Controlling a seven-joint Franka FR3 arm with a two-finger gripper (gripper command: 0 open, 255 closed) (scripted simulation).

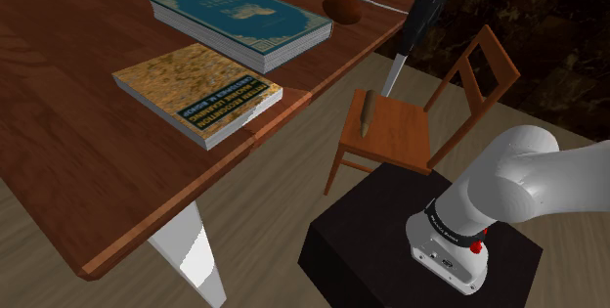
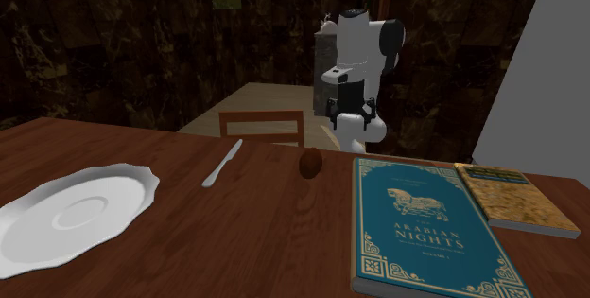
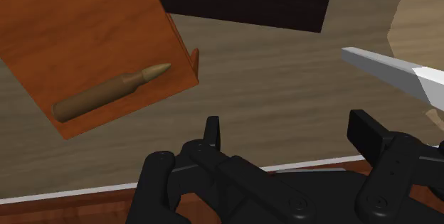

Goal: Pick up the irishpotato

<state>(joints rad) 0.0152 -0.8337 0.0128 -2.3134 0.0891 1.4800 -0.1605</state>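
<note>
On the wooden desk (image 1: 68,150) the potato (image 2: 309,163) lies between the knife (image 2: 222,164) and the blue book (image 2: 416,216), so swing your pincer (image 3: 288,126), fingers (image 3: 212,134) apart near the chair (image 1: 391,130), over it, then lower and close across its middle.

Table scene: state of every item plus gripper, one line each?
potato: resting on the table, not grasped
gripper: jaws open, empty
blue book: closed, lying flat
tan book: closed, lying flat
plate: right side up, empty
knife: lying flat
chair: upright
bullet-shaped piece: lying on the chair seat
</note>
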